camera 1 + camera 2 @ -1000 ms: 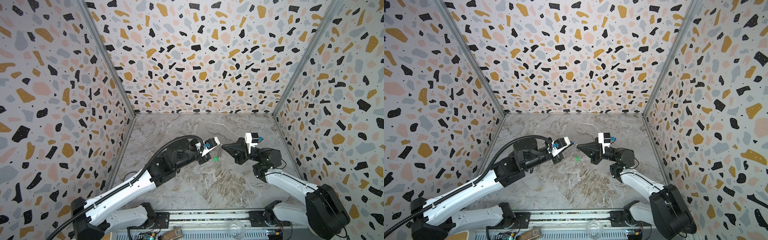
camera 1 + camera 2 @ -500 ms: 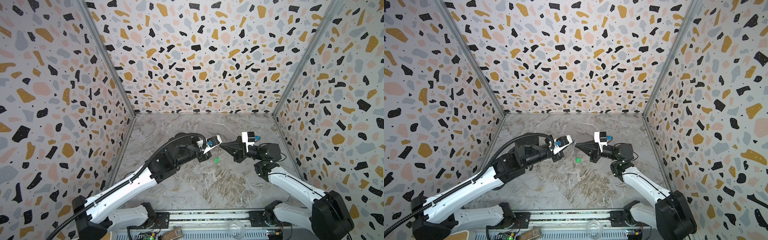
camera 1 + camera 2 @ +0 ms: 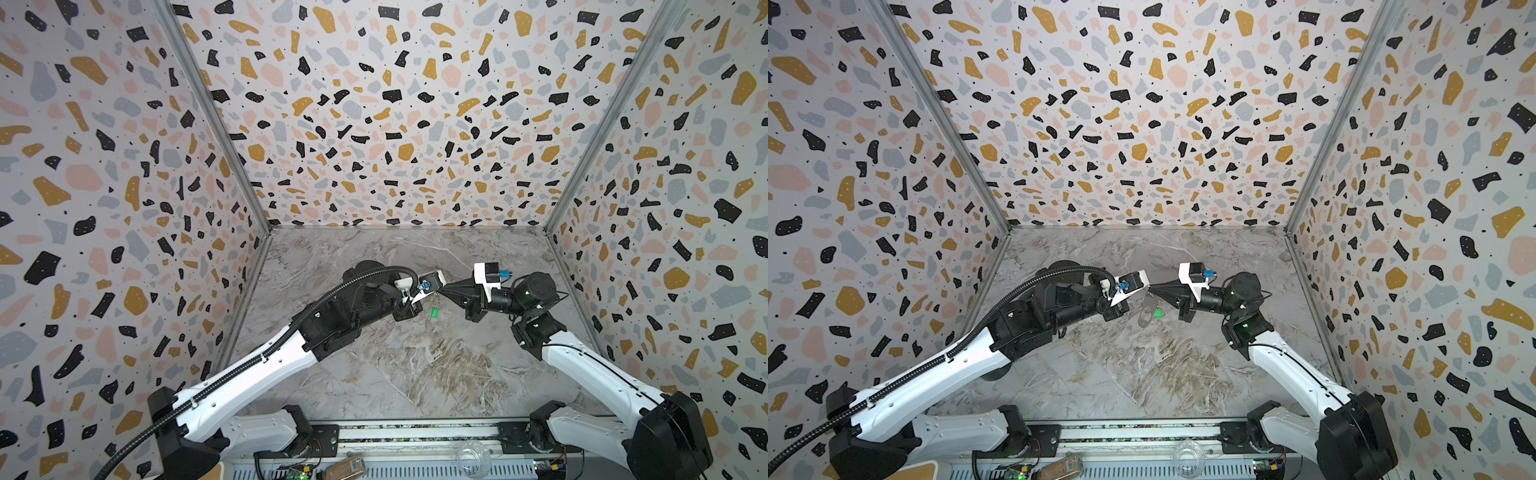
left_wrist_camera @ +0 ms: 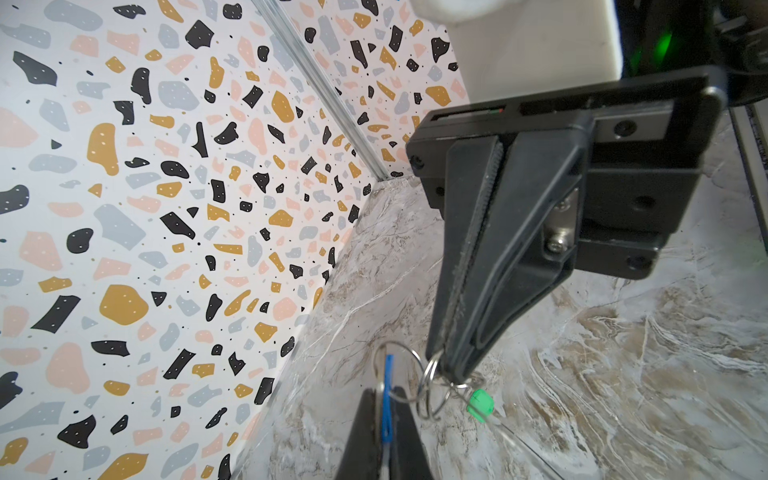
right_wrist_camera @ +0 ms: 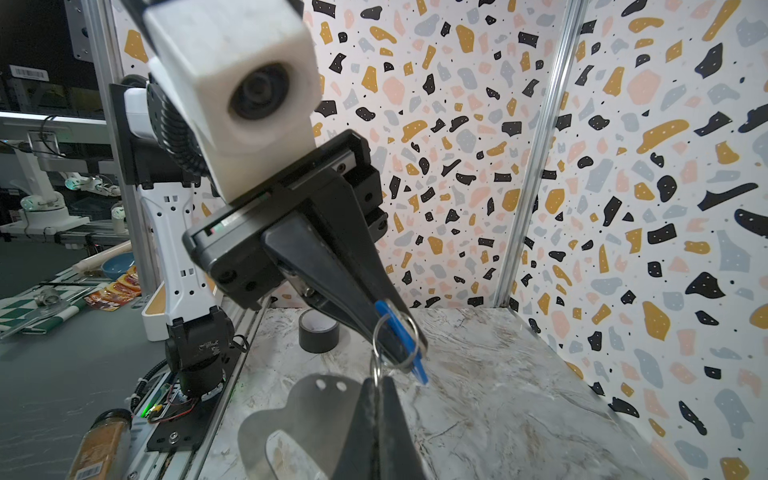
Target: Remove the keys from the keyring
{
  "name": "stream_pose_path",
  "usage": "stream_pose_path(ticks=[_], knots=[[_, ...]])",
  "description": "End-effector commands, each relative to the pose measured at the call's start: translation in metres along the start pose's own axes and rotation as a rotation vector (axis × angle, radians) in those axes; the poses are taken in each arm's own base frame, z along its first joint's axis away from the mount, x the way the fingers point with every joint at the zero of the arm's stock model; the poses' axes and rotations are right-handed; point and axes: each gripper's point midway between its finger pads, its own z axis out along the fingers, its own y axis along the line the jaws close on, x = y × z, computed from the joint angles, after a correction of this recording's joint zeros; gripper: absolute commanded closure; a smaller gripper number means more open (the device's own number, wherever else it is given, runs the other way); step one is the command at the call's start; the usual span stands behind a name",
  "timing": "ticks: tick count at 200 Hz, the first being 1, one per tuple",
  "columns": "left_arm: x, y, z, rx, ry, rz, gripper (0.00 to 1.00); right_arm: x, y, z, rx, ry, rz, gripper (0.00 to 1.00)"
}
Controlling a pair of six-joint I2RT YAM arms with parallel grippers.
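Observation:
My two grippers meet tip to tip above the middle of the marble floor. The left gripper [image 4: 386, 392] [image 3: 435, 292] is shut on the blue tag [image 4: 388, 374] [image 5: 397, 328] of one key. The right gripper [image 5: 377, 380] [image 3: 1151, 288] is shut on a metal ring link [image 5: 376, 365] [image 4: 430, 386] of the keyring. From it the keyring's flat grey plate hangs down. The other key's green tag [image 4: 480, 405] [image 3: 434, 311] [image 3: 1158, 312] dangles from the rings beside the plate. The keys' metal blades are not clear to see.
Patterned walls [image 3: 395, 124] enclose the floor on three sides. A black tape roll [image 5: 319, 332] stands on the floor near the left arm's base. On the front rail lie a spice jar [image 3: 345, 467] [image 5: 99, 444] and a clear glass piece [image 3: 473, 455].
The right arm's wrist has swung a little toward the back wall while both fingertips stay together at the same spot. Both grips are unchanged.

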Motion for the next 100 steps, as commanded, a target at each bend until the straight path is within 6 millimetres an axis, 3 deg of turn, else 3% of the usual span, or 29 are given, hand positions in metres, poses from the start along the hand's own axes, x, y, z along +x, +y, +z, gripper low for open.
stream_pose_path(ticks=[1, 41, 74, 100], knots=[[-0.033, 0.027, -0.012, -0.096, -0.097, 0.002, 1.00, -0.009, -0.004, -0.003, 0.036, 0.009, -0.022, 0.89], [-0.026, 0.030, -0.008, -0.123, -0.060, -0.016, 1.00, -0.016, -0.012, -0.011, 0.097, 0.025, -0.066, 0.58], [-0.023, 0.034, -0.002, -0.164, -0.014, -0.029, 1.00, -0.026, -0.017, -0.021, 0.192, 0.044, -0.117, 0.46], [-0.022, 0.041, 0.002, -0.207, 0.031, -0.047, 1.00, -0.032, -0.011, -0.024, 0.203, 0.059, -0.119, 0.44]])
